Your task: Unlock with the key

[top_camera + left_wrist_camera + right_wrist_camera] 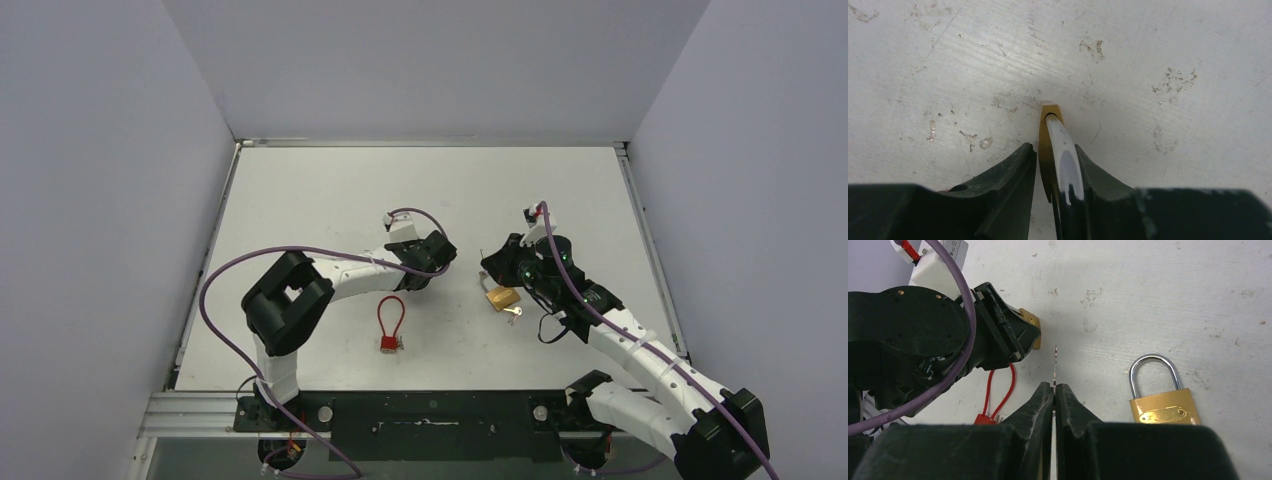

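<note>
Red cable lock [390, 322] lies on counter [420, 190], well left of flat padlock [1164, 412]. Left hand [1054, 148], also left of it, brackets small padlock [1044, 140]; clamped or loose, cannot tell. Right hand [1054, 386], near flat padlock, pinches key [1055, 362], fingers nearly closed.

text: none legible | brass padlock [1164, 412] plate: engraving too blurred to read

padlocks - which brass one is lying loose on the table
The brass padlock flat beside the right gripper, which pinches the key. The other brass padlock sits between the fingers of the left gripper.
</note>
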Motion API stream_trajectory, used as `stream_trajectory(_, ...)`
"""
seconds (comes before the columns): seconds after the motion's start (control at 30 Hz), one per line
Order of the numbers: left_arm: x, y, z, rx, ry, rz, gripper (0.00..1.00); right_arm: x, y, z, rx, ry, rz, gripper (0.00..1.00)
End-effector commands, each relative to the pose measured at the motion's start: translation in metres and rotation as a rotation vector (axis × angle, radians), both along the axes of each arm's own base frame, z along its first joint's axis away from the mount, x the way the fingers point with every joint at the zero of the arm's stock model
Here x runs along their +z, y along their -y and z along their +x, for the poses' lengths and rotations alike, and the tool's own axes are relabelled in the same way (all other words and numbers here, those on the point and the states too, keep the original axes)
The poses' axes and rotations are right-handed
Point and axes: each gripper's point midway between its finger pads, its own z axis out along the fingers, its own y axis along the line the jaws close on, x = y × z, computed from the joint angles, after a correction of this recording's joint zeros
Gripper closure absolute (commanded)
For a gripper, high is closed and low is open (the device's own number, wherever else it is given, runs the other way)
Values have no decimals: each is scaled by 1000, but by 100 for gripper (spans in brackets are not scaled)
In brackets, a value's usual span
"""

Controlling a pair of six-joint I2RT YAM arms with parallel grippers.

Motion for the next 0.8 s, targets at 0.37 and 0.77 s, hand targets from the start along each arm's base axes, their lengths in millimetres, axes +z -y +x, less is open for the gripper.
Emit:
stream_trajectory(0.37,67,-3,18,-21,160,-83,31,18,2,7,-29,40,20,100)
stream_trajectory(0.77,180,-34,40,-435,375,-155,18,21,4,10,-34,49,18,100)
